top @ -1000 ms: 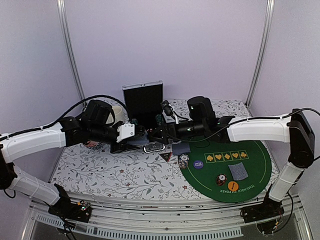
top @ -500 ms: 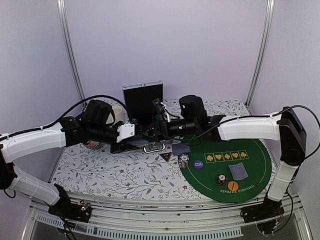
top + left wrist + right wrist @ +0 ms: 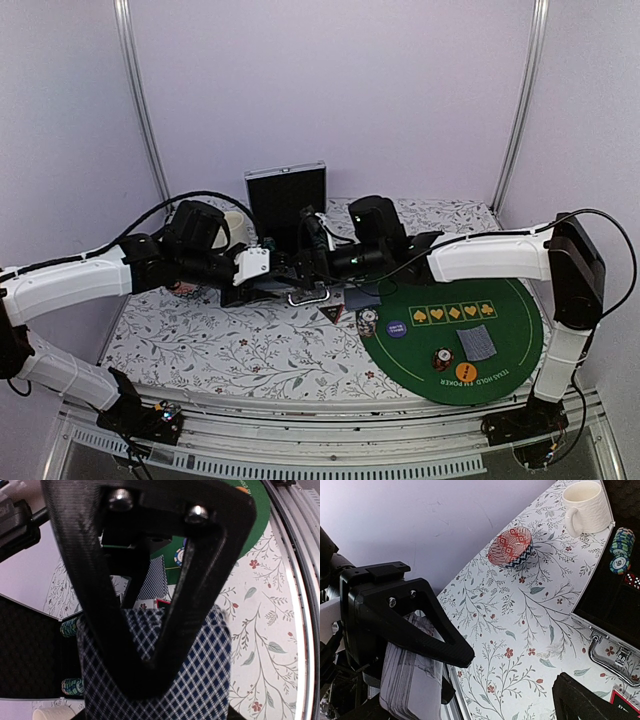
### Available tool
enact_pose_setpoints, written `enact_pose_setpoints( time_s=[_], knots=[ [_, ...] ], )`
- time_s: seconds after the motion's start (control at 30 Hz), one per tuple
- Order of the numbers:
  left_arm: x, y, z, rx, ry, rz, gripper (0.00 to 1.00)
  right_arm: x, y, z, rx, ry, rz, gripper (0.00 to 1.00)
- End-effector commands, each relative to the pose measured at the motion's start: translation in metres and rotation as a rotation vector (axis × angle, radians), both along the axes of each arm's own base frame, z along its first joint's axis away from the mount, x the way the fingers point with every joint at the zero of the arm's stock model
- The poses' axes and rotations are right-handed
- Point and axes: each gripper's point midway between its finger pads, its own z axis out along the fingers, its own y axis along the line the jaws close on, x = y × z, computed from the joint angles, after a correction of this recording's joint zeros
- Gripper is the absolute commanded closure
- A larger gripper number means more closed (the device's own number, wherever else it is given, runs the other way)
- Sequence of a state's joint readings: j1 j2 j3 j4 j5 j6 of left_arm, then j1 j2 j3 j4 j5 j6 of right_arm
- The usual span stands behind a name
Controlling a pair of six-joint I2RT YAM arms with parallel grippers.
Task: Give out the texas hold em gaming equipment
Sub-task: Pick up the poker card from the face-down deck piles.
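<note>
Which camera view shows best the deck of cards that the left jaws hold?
The left wrist view: the deck of cards fills it, blue checked back clear. The right wrist view shows only its edges, from the side. The top view shows it small and mostly hidden.

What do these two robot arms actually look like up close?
The left arm and right arm have long white shells joined by chunky black joints. Black cables loop loosely alongside them. A small white block sits on the left wrist, and a green light glows on the right one. The tools' fingers are black open triangular frames fixed with silver screws.
</note>
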State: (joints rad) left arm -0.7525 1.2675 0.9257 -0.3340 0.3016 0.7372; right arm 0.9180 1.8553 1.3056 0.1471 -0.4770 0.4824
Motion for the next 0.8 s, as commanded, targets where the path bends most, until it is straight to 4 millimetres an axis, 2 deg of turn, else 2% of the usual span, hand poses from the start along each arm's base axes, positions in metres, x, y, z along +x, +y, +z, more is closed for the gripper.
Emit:
enact_pose_setpoints(
  time_s=[0.0,0.23,0.77],
  knots=[
    [-0.002,-0.005,0.01,-0.026,-0.04,-0.021,0.54,0.005,0.0,-0.004,-0.049,-0.01,-0.019,0.01],
    [-0.001,-0.004,0.01,-0.024,-0.046,-0.017,0.54,0.002,0.005,0.007,-0.026,-0.019,0.014,0.01],
    [-0.001,-0.002,0.012,-0.021,-0.061,-0.013,0.54,0.002,0.007,0.016,-0.028,-0.035,0.017,0.01]
  ],
)
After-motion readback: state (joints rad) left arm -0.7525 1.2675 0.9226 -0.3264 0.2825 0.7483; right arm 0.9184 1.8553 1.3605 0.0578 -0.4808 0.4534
